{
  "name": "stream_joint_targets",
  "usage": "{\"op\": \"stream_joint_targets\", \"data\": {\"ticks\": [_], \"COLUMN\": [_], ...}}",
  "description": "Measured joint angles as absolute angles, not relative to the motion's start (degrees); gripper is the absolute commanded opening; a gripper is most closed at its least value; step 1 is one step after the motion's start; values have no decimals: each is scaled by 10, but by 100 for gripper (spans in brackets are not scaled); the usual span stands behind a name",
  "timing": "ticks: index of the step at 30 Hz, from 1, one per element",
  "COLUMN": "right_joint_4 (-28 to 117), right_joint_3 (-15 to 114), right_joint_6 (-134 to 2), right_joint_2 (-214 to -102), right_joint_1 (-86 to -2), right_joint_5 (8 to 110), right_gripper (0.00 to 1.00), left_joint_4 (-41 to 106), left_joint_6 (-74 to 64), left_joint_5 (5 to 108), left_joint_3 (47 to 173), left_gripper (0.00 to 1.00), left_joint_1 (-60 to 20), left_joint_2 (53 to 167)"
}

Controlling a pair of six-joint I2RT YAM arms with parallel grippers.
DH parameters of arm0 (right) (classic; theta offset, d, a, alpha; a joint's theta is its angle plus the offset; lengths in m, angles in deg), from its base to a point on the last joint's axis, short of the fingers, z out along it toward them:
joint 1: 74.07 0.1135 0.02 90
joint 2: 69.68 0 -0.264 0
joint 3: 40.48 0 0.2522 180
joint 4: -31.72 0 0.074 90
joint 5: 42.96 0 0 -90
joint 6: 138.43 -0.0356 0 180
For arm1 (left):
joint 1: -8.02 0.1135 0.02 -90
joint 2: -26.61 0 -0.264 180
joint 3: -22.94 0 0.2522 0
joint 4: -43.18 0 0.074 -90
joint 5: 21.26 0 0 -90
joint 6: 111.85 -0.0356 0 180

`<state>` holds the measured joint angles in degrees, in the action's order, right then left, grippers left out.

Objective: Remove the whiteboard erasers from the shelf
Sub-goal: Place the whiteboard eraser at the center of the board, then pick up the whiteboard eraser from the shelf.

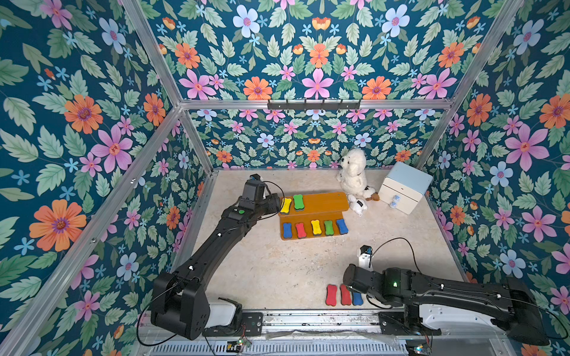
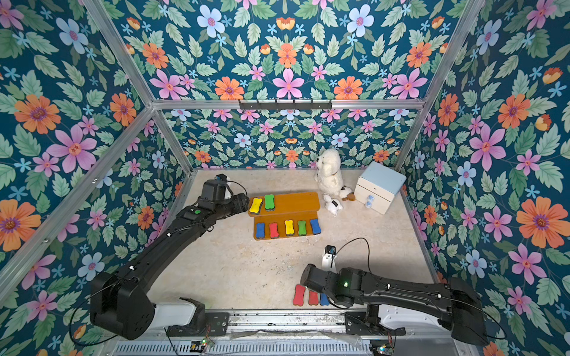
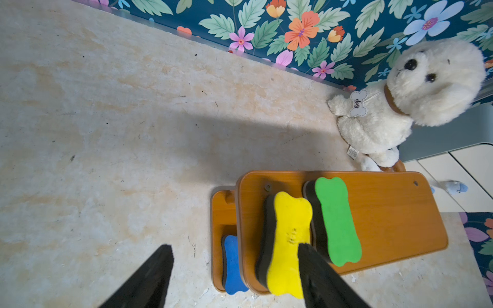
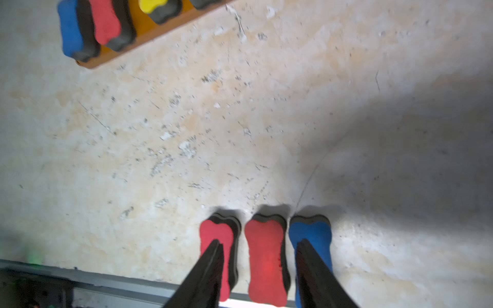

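The orange-brown shelf (image 1: 327,202) lies at the back of the table. Its upper tier holds a yellow eraser (image 1: 285,206) and a green eraser (image 1: 298,202). The lower tier carries several erasers, from a blue one (image 1: 287,230) to another blue one (image 1: 342,226). My left gripper (image 3: 235,246) is open at the shelf's left end, and the yellow eraser (image 3: 288,240) lies against one finger (image 3: 314,266). Two red erasers (image 1: 331,295) (image 1: 345,295) and a blue eraser (image 1: 357,298) lie on the table near the front. My right gripper (image 4: 258,241) hangs open above them, straddling the middle red eraser (image 4: 266,261).
A large white plush dog (image 1: 353,172) and a small plush toy (image 1: 357,206) sit just right of the shelf. A white and light-blue drawer box (image 1: 404,188) stands in the back right corner. A metal rail (image 1: 308,320) runs along the table's front edge.
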<state>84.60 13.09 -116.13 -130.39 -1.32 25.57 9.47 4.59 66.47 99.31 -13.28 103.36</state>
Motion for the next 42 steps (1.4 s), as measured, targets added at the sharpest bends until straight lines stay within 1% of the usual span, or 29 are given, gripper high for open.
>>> {"op": "stream_joint_targets", "data": {"ticks": [3, 7, 11, 14, 18, 21, 24, 30, 33, 42], "right_joint_4": [832, 793, 745, 717, 703, 707, 722, 733, 743, 754], "right_joint_3": [197, 284, 372, 445, 559, 646, 708, 766, 781, 757], "right_joint_6": [-1113, -1031, -946, -897, -839, -804, -782, -755, -745, -743], "right_joint_2": [-1346, -1407, -1476, -1532, -1623, -1702, -1756, -1817, -1838, -1842], "right_joint_1": [-60, -128, -206, -257, -298, -325, -343, -356, -358, -358], "right_joint_5": [257, 281, 341, 391, 451, 485, 517, 590, 607, 632], "right_gripper": [49, 49, 48, 48, 45, 43, 42, 40, 40, 39], "left_joint_4": [88, 75, 67, 62, 56, 54, 53, 53, 54, 54], "left_joint_6": [34, 15, -2, -10, -10, -10, -9, -8, -8, -8], "left_joint_5": [665, 666, 658, 659, 685, 687, 687, 686, 685, 684], "left_joint_3": [997, 1006, 1020, 1019, 1017, 1028, 1028, 1014, 1010, 1008], "left_gripper": [68, 65, 62, 62, 61, 61, 61, 61, 62, 63], "left_joint_1": [-134, -141, -143, -142, -138, -129, -121, -115, -115, -114], "left_joint_2": [1033, 1033, 1036, 1043, 1058, 1078, 1090, 1093, 1094, 1101]}}
